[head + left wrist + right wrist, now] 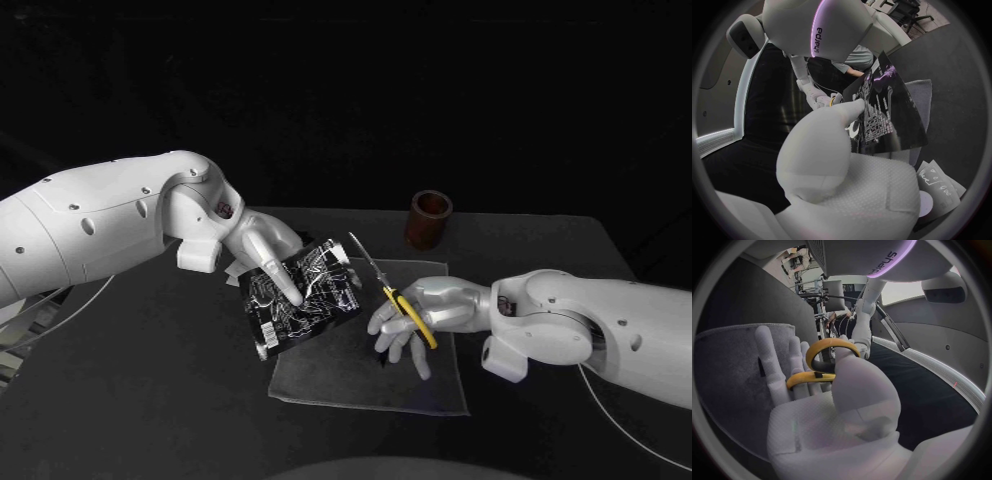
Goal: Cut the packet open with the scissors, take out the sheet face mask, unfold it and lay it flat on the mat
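Above the grey mat (378,385), we hold the black packet (320,300) tilted in our left hand (264,245), while our right hand (440,312) grips the yellow-handled scissors (388,292), blades near its upper edge. We judge the cut not yet made; extracting, unfolding and laying the mask remain.

packet (303,295): black with white line print | scissors (392,297): yellow handles, silvery blades | mat (368,385): dark grey, plain | far cup (430,218): reddish-brown | table (144,400): black, plain

Glossy packet (326,302), matt cloth mat (378,386), plastic-handled scissors (387,288)
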